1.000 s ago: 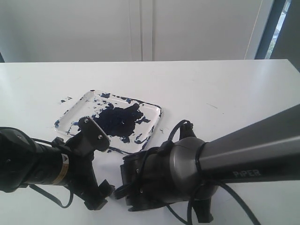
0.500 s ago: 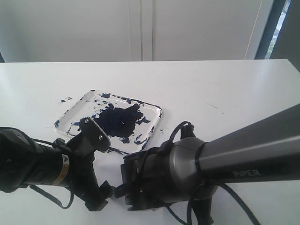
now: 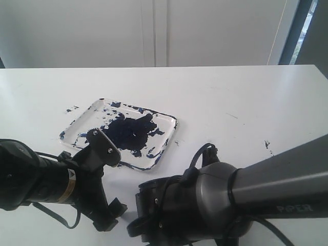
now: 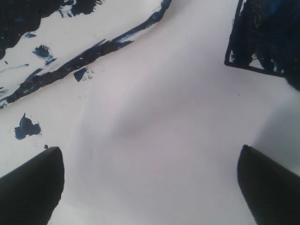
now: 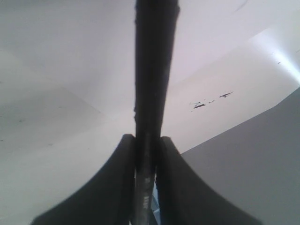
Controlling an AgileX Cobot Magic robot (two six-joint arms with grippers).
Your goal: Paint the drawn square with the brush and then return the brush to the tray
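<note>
Right gripper (image 5: 149, 143): fingers were clenched on the brush (image 5: 156, 65), its black handle running straight out between them | Left gripper (image 4: 150, 185): fingers stood spread wide, grasping nothing, over the white table (image 4: 164, 117) | Drawn square (image 4: 267, 33): scribbled dark blue, lay near the tray (image 3: 171, 124) | Tray: paint-smeared, sat left of centre on the table

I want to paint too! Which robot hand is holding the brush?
The right gripper: it is clamped on the thin black brush. The left gripper is open and holds nothing.
</note>
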